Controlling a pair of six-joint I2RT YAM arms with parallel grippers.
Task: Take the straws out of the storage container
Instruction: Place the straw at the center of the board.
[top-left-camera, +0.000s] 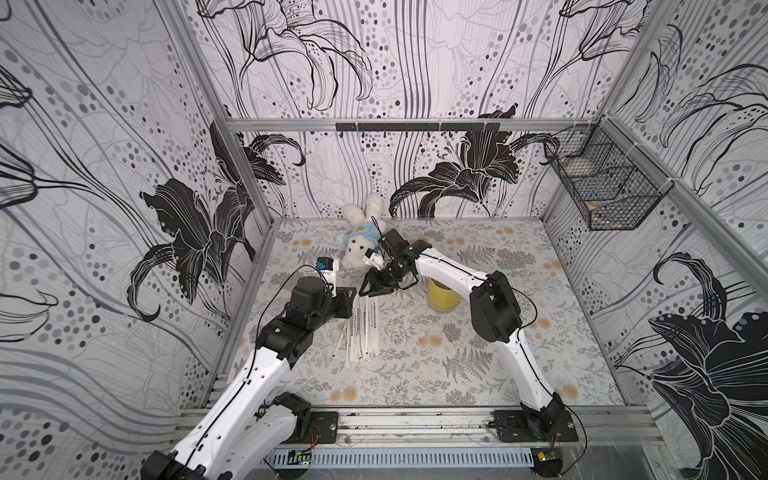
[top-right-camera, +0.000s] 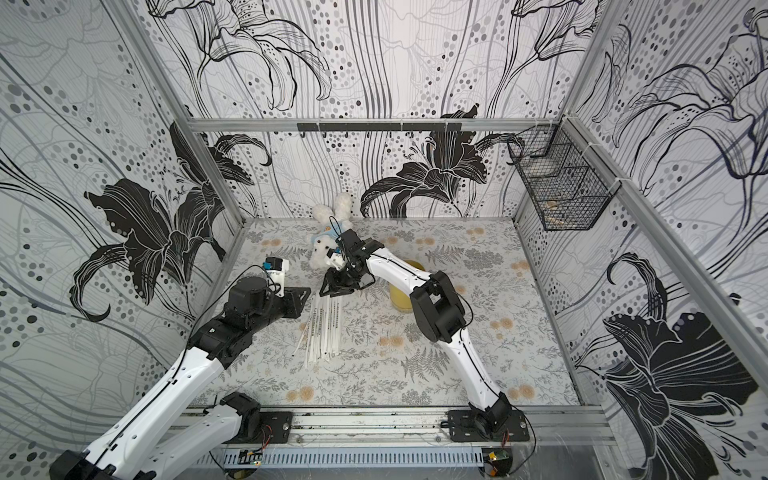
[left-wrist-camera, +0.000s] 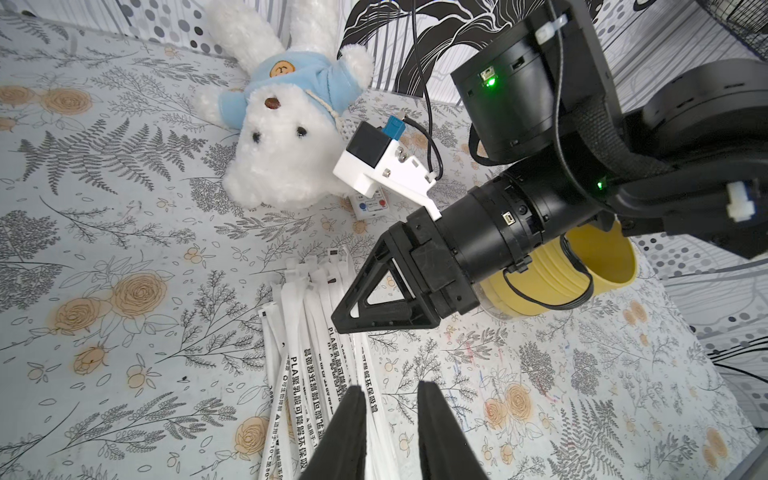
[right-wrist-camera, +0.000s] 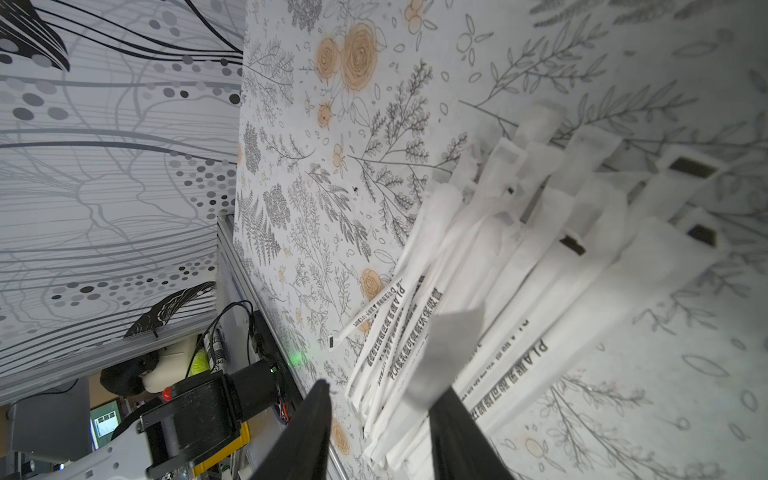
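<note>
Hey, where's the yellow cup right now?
In both top views the yellow cup sits on the table, to the right of the loose straws and partly hidden by the right arm.

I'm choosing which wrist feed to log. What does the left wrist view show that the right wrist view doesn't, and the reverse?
Only the left wrist view: the plush bunny, the yellow cup and the right gripper, open at the ends of the straws.
Only the right wrist view: the table's metal edge rail and the room clutter beyond it.
Both: the straws lying flat in a loose bundle on the floral table, outside the cup.
</note>
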